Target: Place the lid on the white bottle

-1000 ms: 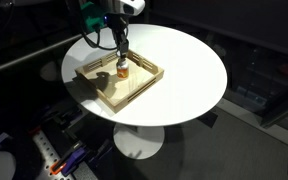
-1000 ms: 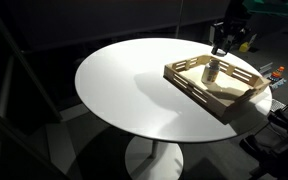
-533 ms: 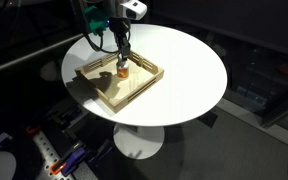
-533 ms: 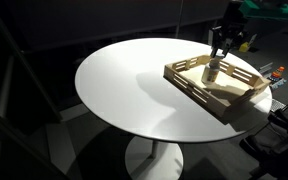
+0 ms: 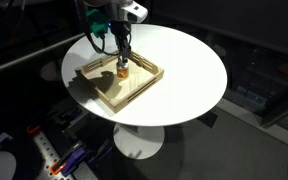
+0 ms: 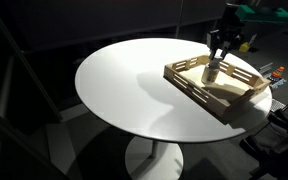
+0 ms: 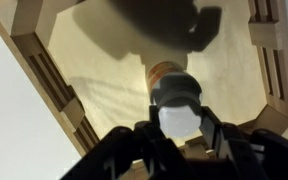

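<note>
— How is the claw point(image 5: 121, 57) set?

— It is seen narrowed onto the lid point(image 7: 179, 121). In the wrist view the small white cap is pinched between the two dark fingers point(image 7: 220, 143), one at each side of it. In one exterior view the lid can just be made out; in the other it is too small to be made out.

— And where is the white bottle point(image 7: 171, 80) found?

— Directly beneath the claw, upright. Its whitish top is seen just past the lid, and its orange lower part beyond that. In an exterior view the white bottle point(image 5: 122, 70) is shown right under the fingertips. Whether lid and bottle top are touching cannot be told.

— What is it stood in?

— The wooden tray point(image 5: 144, 84). Its slatted walls are seen on all sides of the claw in the wrist view, and the bottle is kept apart from them.

— And under the tray?

— A round white table point(image 5: 189, 70). The tray is set on the part of it below the claw, and the wide bare part is spread away to one side.
</note>
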